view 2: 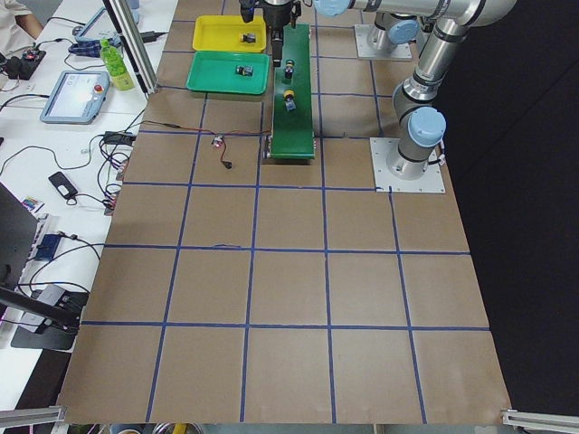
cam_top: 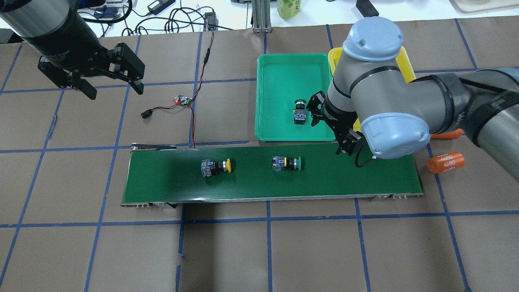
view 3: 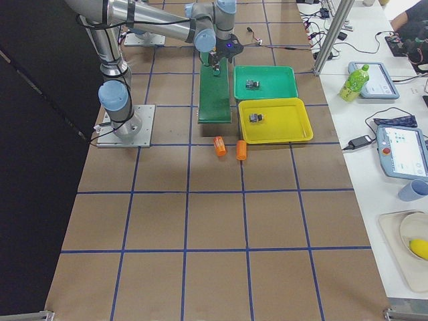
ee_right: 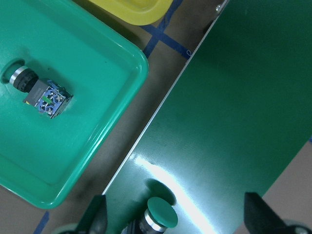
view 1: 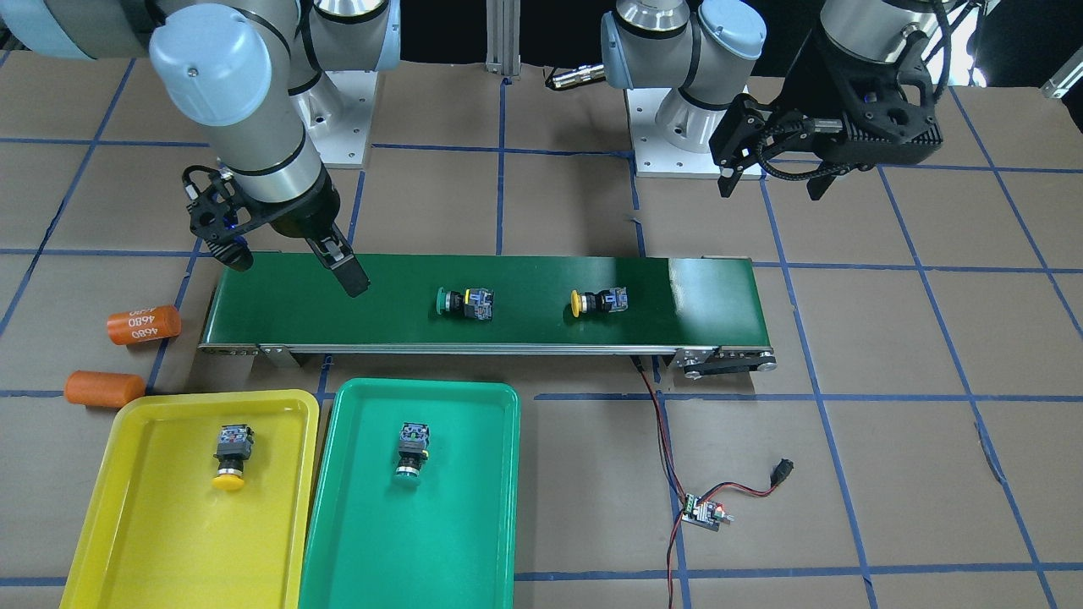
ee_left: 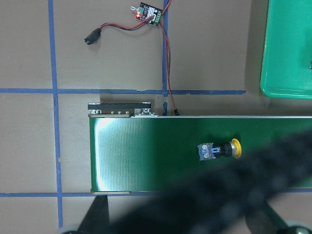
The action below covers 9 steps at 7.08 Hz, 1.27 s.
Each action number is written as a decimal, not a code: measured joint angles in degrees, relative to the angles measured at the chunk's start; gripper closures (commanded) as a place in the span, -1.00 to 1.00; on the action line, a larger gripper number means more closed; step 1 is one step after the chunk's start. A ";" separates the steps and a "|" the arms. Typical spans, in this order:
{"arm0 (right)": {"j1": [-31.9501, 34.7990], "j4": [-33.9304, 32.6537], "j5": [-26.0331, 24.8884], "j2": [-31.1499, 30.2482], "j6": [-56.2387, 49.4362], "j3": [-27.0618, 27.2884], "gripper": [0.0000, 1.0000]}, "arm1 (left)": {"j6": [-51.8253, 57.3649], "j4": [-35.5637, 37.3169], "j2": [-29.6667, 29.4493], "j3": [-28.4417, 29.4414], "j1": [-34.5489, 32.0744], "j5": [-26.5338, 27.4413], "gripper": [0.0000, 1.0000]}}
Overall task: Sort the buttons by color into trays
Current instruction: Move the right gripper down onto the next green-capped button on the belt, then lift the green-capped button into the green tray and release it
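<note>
Buttons: right gripper [view 1: 298, 272] spread, empty, above belt [view 1: 541, 279] end; green button [view 1: 464, 303] near it on belt, yellow button [view 1: 599, 301] farther along. Left gripper [cam_top: 114, 90] spread (well off belt). Second yellow button [view 1: 231, 457] in yellow tray [view 1: 127, 524], second green button [view 1: 411, 454] in green tray [view 1: 457, 524].

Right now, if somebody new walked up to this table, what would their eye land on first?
Probably the two bright trays side by side: a yellow tray with one yellow button inside and a teal green tray with one green button inside. Then the dark-green conveyor belt beside them, where a second green button and a second yellow button lie on their sides, the right hand open above its end.
</note>
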 measured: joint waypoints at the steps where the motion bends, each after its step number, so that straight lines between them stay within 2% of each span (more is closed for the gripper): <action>1: 0.74 -1.02 0.25 0.50 1.98 0.85 -1.00 | 0.01 -0.01 -0.13 0.01 -0.09 0.89 -1.00; 4: 1.78 -1.68 0.60 1.12 4.83 4.04 -1.00 | -0.03 0.33 -0.13 -0.31 -0.22 1.52 -1.00; 9: 3.78 -4.12 0.66 4.83 7.07 4.77 -1.00 | -0.07 0.34 -0.23 -0.47 -0.22 1.04 -1.00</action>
